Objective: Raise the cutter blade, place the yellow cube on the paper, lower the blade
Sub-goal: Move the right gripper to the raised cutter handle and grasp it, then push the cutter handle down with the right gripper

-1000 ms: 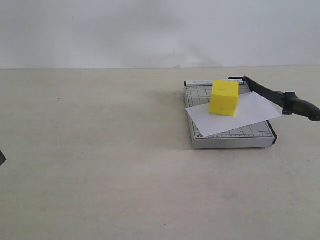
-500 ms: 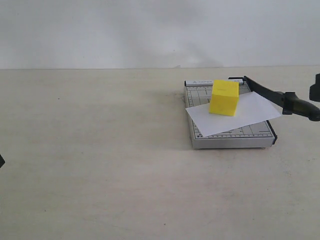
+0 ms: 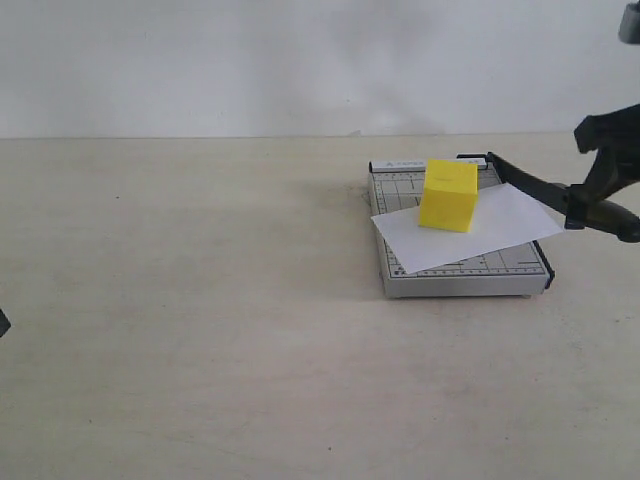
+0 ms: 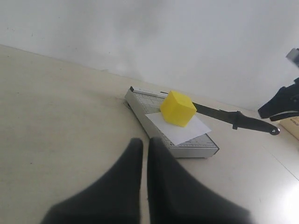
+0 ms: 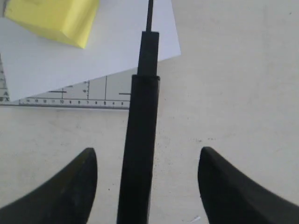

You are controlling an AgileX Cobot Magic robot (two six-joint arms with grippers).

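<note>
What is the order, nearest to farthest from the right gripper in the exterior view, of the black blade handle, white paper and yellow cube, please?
1. Black cutter blade handle, just under the right gripper.
2. White paper sheet, further left.
3. Yellow cube, farthest left, on the paper.

I see my right end effector (image 5: 147, 154) spread wide, with the cutter blade (image 5: 140, 140) running its thick handle between the two fingers and touching neither. Beyond the fingertips, the yellow cube (image 5: 51, 16) sits on the paper (image 5: 93, 51), which overlaps the grey trimmer (image 5: 70, 95) on the bench (image 5: 233, 70).
</note>
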